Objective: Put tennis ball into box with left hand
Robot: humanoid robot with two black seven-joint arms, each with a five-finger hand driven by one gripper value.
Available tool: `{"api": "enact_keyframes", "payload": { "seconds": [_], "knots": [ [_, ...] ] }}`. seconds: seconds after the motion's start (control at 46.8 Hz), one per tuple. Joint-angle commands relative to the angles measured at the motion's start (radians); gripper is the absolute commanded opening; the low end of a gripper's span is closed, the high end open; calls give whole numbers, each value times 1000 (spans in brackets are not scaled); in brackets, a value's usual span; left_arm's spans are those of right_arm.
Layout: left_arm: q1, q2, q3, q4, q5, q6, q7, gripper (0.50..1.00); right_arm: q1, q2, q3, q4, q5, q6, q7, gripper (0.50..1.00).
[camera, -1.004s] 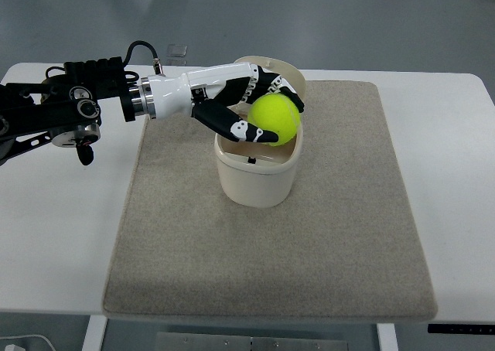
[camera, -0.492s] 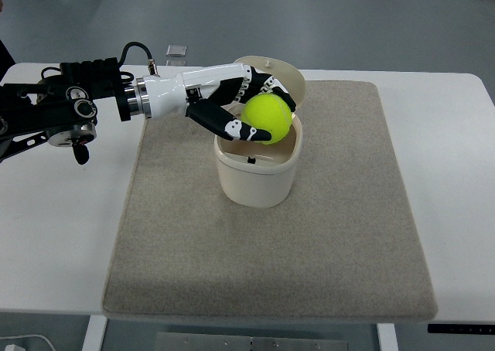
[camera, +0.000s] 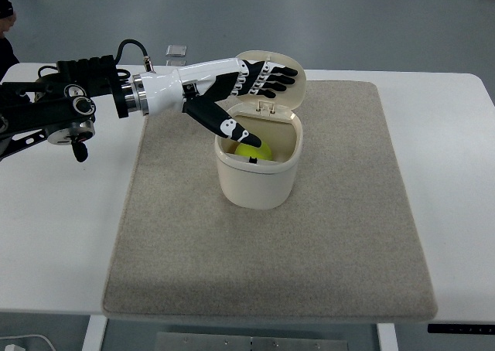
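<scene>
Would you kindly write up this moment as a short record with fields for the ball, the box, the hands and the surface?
ball: tennis ball lies inside the box, partly hidden by the thumb
box: cream box, hinged lid open and tipped back
left hand: left hand above the box opening, fingers spread, holding nothing
right hand: not in view
surface: beige mat on a white table; the box stands on the mat
task status: ball is in the box
</scene>
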Motion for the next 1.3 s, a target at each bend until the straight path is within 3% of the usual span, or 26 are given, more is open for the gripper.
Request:
{"api": "enact_keyframes", "payload": {
  "seconds": [0.0, 0.256, 0.363, 0.492, 0.62, 0.791, 1.004, 1.133, 1.282],
  "knots": [
    [0, 6, -18, -22, -4, 0, -5, 962, 0, 0, 0, 0, 0, 0, 0, 938],
    [25, 33, -177, -116, -7, 8, -5, 962, 0, 0, 0, 0, 0, 0, 0, 938],
    [77, 32, -309, -104, -33, 75, -5, 962, 0, 0, 0, 0, 0, 0, 0, 938],
    [146, 3, -458, -9, -70, 167, -5, 962, 0, 0, 0, 0, 0, 0, 0, 938],
    [183, -58, -563, 192, -189, 198, -3, 962, 0, 0, 0, 0, 0, 0, 0, 938],
    [230, -147, -630, 450, -349, 147, -3, 962, 0, 0, 0, 0, 0, 0, 0, 938],
    [322, -278, -759, 721, -356, -4, -15, 958, 0, 0, 0, 0, 0, 0, 0, 938],
    [354, -328, -831, 836, -358, -132, -20, 956, 0, 0, 0, 0, 0, 0, 0, 938],
    [379, -410, -902, 918, -358, -181, -23, 956, 0, 0, 0, 0, 0, 0, 0, 938]
  ]
}}
